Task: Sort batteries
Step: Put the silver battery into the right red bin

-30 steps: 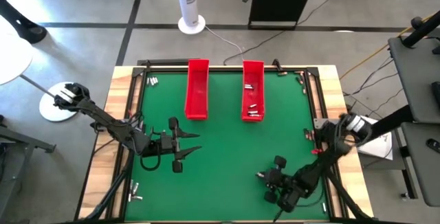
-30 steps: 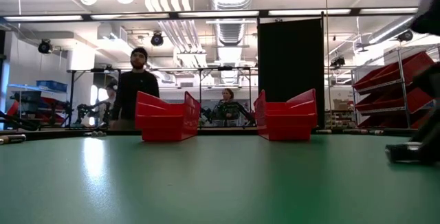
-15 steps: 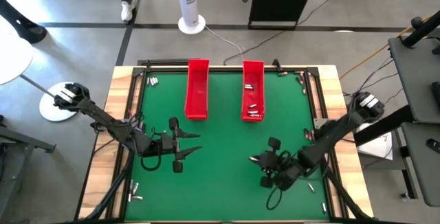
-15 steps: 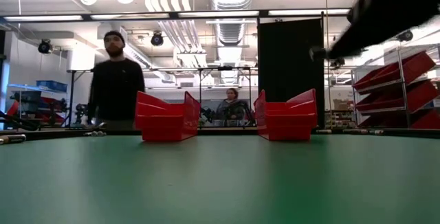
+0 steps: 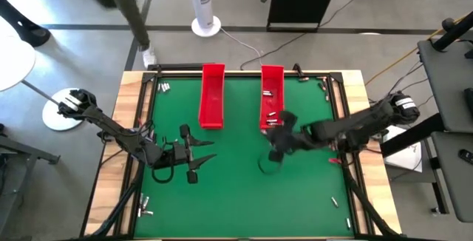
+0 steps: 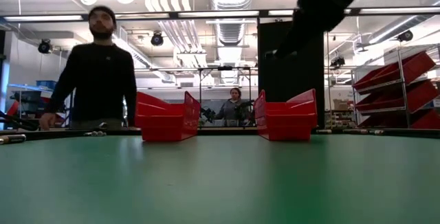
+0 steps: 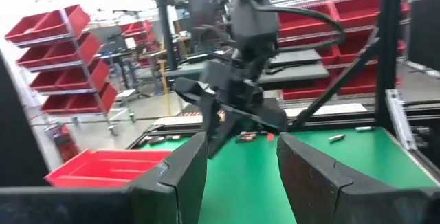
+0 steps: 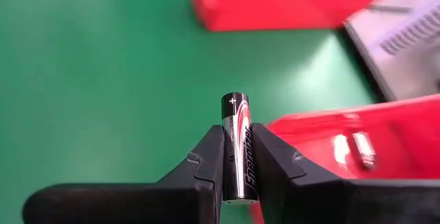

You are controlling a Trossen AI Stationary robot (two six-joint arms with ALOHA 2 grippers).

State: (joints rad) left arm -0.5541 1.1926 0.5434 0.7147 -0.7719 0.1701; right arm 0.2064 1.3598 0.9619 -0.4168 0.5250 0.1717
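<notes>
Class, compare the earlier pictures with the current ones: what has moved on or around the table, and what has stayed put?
The right gripper, shut on a battery, has swung from the table's near right corner up to the near end of the right red tray. A person behind the table has walked closer. The left gripper, open and empty, both trays and the batteries in the right tray stayed as they were.

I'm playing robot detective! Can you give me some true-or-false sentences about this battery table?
1. The right gripper pinches a battery. True.
2. The left gripper holds a battery too. False: its fingers stand apart with nothing between them.
3. Both red trays have batteries in them. False: the right tray holds some, while the left tray looks bare.
4. A person stands behind the table. True.
5. The right gripper is by the right tray's near end. True.
</notes>
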